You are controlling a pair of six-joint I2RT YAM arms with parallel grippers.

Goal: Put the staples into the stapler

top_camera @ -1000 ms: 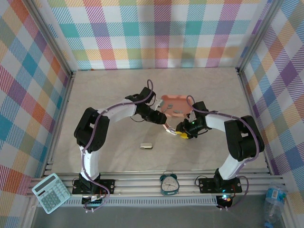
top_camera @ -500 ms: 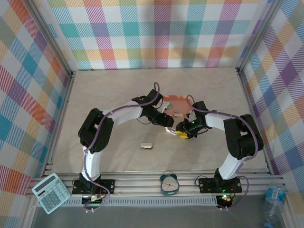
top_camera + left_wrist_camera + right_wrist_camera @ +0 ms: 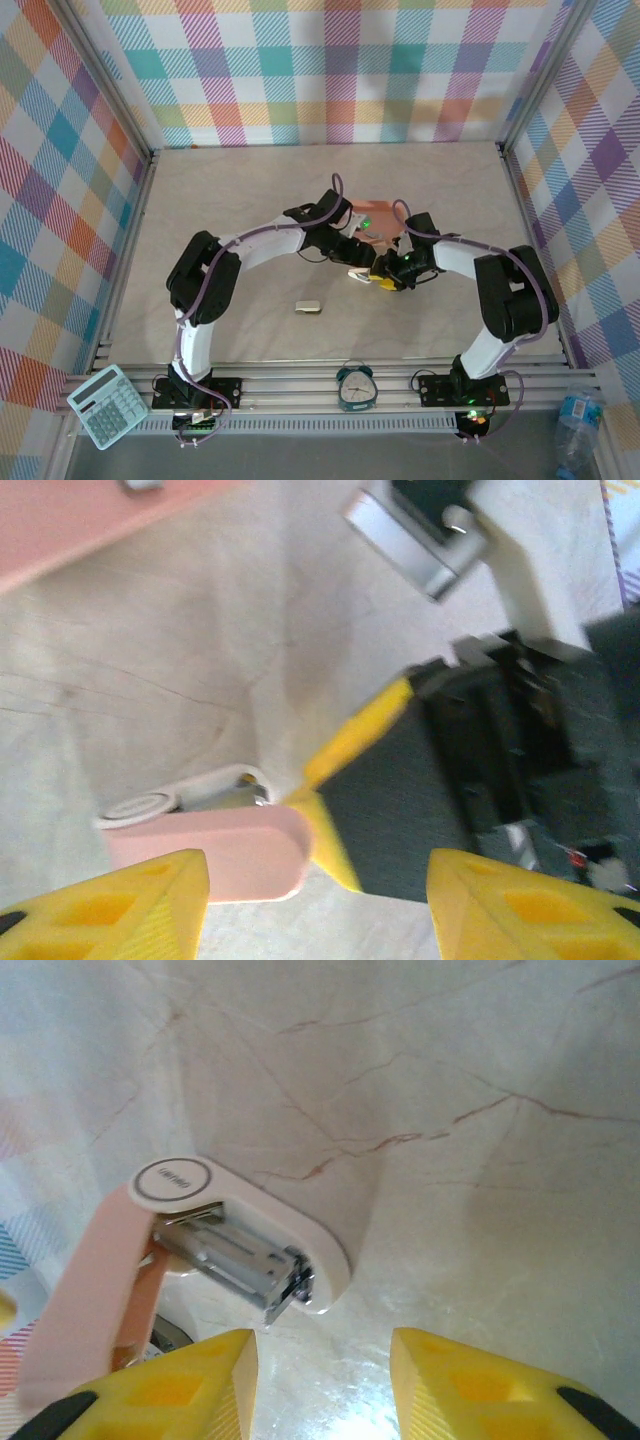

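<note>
The left fingers and right fingers stand spread apart, holding nothing, beside the opened pink stapler.

Pink-and-white stapler lay hinged open on marble tabletop; 1 pink top arm swung away, metal magazine exposed along white base.

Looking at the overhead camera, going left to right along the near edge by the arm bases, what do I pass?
calculator → left arm's base → alarm clock → right arm's base → water bottle
</note>
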